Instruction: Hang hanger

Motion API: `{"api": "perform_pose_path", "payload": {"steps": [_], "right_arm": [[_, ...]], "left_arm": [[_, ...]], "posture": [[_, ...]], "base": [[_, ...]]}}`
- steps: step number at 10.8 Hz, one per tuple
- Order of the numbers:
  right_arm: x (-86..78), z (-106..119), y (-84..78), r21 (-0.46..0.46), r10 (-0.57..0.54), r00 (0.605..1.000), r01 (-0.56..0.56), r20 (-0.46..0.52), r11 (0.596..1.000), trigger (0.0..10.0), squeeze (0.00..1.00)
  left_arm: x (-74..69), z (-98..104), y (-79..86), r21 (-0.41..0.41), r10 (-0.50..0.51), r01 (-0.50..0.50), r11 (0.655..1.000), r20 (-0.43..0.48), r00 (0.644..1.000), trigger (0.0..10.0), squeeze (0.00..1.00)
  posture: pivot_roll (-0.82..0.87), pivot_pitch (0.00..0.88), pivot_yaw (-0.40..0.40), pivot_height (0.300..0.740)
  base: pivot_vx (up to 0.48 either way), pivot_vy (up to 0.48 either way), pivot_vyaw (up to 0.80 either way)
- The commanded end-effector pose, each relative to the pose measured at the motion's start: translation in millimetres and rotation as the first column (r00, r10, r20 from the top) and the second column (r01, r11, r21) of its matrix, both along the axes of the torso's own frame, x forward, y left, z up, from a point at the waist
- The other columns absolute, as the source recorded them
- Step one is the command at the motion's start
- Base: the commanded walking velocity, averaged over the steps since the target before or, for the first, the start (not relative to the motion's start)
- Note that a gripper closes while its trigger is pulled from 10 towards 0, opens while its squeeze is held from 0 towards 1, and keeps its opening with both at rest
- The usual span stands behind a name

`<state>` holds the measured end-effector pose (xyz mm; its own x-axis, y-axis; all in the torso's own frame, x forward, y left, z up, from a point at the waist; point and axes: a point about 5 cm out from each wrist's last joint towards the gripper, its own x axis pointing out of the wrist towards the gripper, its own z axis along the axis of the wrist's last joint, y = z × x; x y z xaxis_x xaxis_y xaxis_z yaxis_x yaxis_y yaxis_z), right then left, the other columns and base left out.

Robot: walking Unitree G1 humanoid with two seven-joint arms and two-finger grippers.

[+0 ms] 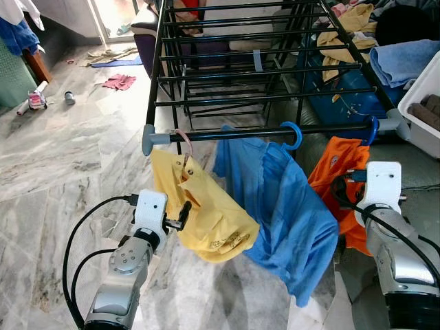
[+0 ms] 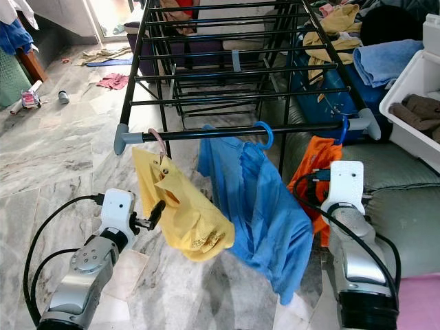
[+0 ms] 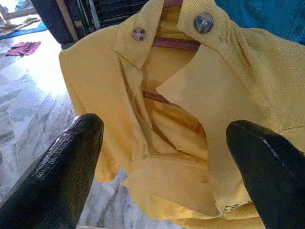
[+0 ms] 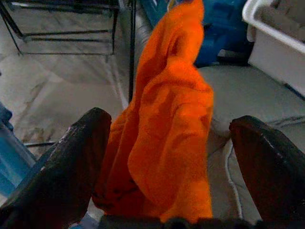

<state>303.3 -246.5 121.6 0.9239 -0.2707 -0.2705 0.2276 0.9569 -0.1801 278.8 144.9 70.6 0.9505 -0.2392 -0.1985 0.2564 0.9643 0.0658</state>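
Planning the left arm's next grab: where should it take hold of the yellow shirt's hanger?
Grip the pink hanger at its neck just under the rail, coming from the robot's side. The yellow shirt covers the hanger's arms, so that neck is exposed.

A black metal drying rack [image 1: 227, 75] with grey plastic end caps stands on a grey-veined marble tile floor [image 1: 62, 172]; from its front rail [image 1: 275, 130] hang, left to right, a yellow polo shirt [image 1: 206, 213] on a pink hanger hook [image 1: 184, 139], a blue shirt [image 1: 289, 220] on a blue hanger hook [image 1: 294, 134], and an orange garment [image 1: 337, 179] on a dark blue hook [image 1: 372, 129]. Directly on the floor, well apart from the rack toward the far left, lie a crumpled magenta cloth [image 1: 119, 82], a small grey cylindrical object [image 1: 69, 97], and flat pale and blue cloths [image 1: 113, 57] near the doorway.
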Motion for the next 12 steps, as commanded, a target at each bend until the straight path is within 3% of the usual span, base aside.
{"api": "perform_pose_path", "payload": {"steps": [1,4,12], "right_arm": [[4.8,-1,0.9,0.020,-0.008,1.000,0.008,0.004,1.000,0.0,0.00],[11.1,-2,-4.3,0.084,-0.046,0.999,0.046,0.000,0.995,0.0,0.00],[12.5,-7,-13.7,0.083,-0.069,0.998,0.070,-0.004,0.994,0.0,0.00]], "left_arm": [[1.3,-2,0.7,0.018,-0.005,0.006,1.000,-0.015,1.000,10.0,0.00],[1.2,-2,0.8,0.028,-0.012,0.012,1.000,-0.018,1.000,10.0,0.00],[0.8,-4,1.0,0.038,-0.016,0.017,0.999,-0.025,1.000,10.0,0.00]], "posture": [[-0.07,0.069,0.029,0.740],[-0.06,0.064,0.029,0.740],[-0.06,0.064,0.033,0.740]], "base": [[0.000,0.000,0.00],[0.000,0.000,0.00],[0.000,0.000,0.00]]}}
